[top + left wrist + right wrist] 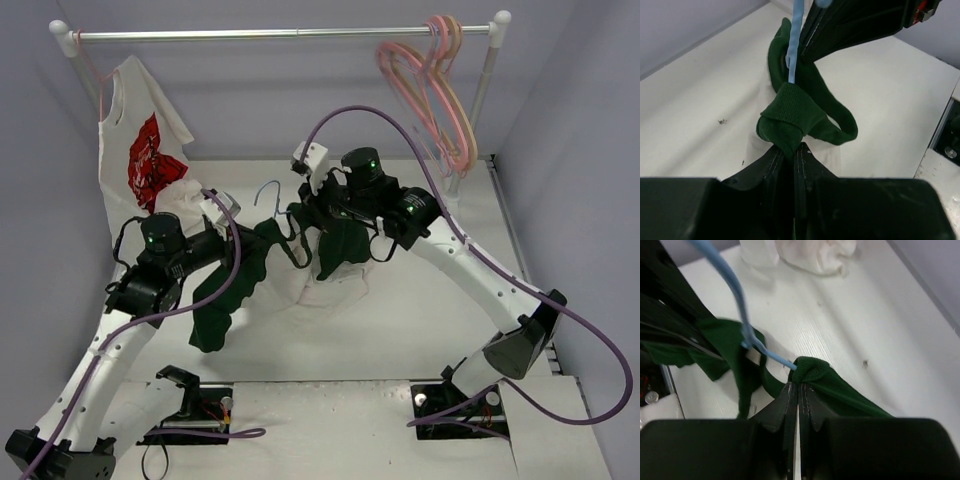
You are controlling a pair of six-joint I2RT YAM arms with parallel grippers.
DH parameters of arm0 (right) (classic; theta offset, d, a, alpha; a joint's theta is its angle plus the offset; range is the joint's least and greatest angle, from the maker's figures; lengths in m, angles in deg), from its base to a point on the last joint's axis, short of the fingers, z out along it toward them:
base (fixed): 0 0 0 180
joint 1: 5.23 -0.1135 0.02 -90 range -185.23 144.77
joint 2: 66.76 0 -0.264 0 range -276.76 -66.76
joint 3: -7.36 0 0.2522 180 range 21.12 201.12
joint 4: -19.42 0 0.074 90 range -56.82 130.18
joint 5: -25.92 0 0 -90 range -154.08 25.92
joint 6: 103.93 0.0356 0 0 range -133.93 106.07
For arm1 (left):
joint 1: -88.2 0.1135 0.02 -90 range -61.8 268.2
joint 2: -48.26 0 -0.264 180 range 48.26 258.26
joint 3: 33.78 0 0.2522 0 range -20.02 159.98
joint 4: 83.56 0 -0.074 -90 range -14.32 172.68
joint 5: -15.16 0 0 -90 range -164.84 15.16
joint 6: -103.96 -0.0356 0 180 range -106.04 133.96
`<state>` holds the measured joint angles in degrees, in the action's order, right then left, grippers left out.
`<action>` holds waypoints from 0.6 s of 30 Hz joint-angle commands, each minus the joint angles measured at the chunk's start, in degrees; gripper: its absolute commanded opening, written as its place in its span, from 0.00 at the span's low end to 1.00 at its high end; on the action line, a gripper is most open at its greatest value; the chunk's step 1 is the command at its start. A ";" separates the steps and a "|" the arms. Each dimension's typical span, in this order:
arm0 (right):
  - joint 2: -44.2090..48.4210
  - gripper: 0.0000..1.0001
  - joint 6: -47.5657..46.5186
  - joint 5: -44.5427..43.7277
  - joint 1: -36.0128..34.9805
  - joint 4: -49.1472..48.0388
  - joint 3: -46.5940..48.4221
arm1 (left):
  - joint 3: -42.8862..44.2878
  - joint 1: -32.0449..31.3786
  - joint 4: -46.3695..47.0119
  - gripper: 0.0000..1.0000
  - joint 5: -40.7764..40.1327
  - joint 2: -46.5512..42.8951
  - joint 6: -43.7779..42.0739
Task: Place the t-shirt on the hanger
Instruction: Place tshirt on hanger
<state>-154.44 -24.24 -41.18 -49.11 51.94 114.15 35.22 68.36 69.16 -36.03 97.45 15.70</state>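
The t-shirt [322, 285], white with dark green sleeves, hangs bunched between my two grippers above the table. The light-blue wire hanger [272, 187] sticks up from its collar; only the hook shows from above. My left gripper [247, 240] is shut on a fold of ribbed green fabric [787, 117], with the hanger wire [795, 45] running into it. My right gripper [306, 215] is shut on green fabric [812, 370] where the hanger wire [735, 290] enters. The two grippers are close together, facing each other.
A white shirt with red graphic [145, 150] hangs at the left end of the rail [280, 34], its lower part bunched on the table [810, 252]. Several pink hangers [440, 100] hang at the right end. Walls close in both sides.
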 commanded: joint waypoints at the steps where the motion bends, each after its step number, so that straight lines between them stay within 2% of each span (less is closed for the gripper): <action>1: -2.66 0.00 0.38 3.74 -3.30 -3.48 8.37 | 1.62 -0.38 12.28 0.00 3.20 0.03 3.27; 7: -4.52 0.00 -1.29 2.34 -5.96 -1.09 17.36 | 5.75 -0.38 11.41 0.00 3.12 -1.29 1.96; 10: -1.71 0.00 -1.74 -2.05 -4.91 -3.20 11.33 | 5.32 -0.38 12.11 0.00 3.38 -3.30 2.13; 14: 1.80 0.02 -0.68 -5.83 -1.66 -3.82 2.26 | -1.35 -0.38 19.82 0.00 4.61 -7.00 5.54; 18: 5.14 0.03 1.95 -4.44 2.55 -6.72 -5.40 | -6.80 -0.38 24.58 0.00 7.24 -8.49 9.06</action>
<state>-152.10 -24.35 -44.20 -49.68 50.56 111.88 28.58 68.51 80.55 -33.69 89.58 21.03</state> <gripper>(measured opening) 0.036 0.105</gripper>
